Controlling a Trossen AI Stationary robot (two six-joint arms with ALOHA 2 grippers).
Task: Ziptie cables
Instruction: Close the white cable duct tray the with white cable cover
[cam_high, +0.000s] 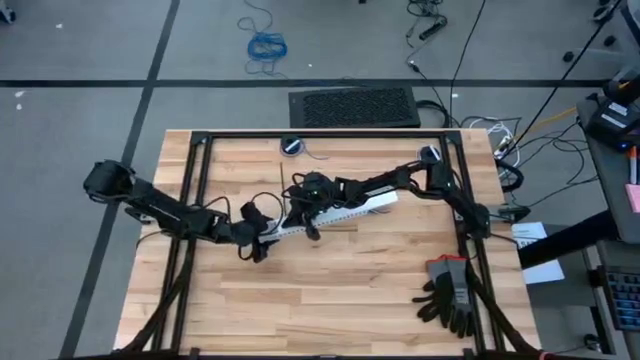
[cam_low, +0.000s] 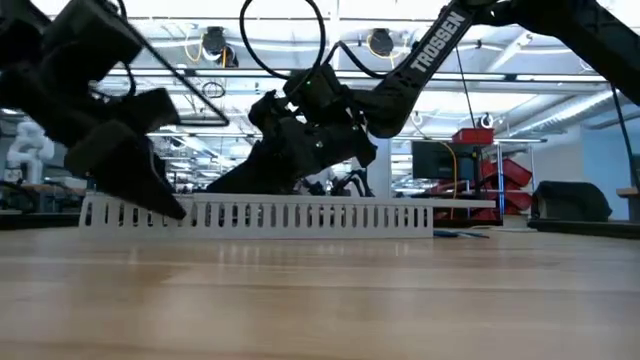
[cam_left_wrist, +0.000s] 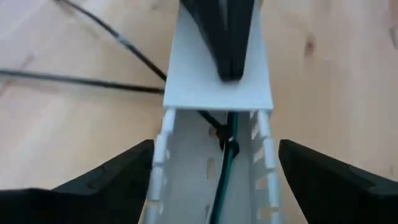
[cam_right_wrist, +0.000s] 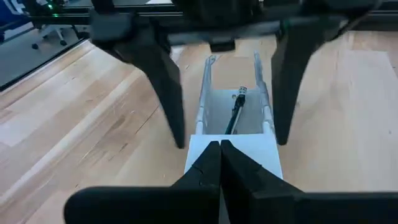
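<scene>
At mid-table, your two arms meet over a white slotted duct (cam_high: 330, 218) that lies slantwise on the wooden table (cam_high: 330, 300), one end toward each arm. Your left gripper (cam_left_wrist: 214, 171) straddles the duct's near end with its fingers (cam_left_wrist: 106, 183) spread wide, one on either side of the slotted walls and apart from them; in the low view that same gripper (cam_low: 140, 180) comes down at the duct's end. Your right gripper (cam_right_wrist: 219, 149) is pinched together, its two fingertips meeting on the flat white lid (cam_right_wrist: 233, 152) that covers part of the duct; whether they actually grip the lid's edge you cannot tell. From the left wrist view those closed dark fingers (cam_left_wrist: 227, 37) rest on top of the lid. Inside the uncovered stretch of the channel lie the cables (cam_left_wrist: 225, 168), a thin greenish and dark strand running lengthwise along the floor of the duct, seen also from the right wrist camera (cam_right_wrist: 235, 115). Two thin dark lines cross the bare wood just beside the duct; what they are cannot be told. A pair of black gloves (cam_high: 448, 295) sits near the table's right edge, well apart from the work.
</scene>
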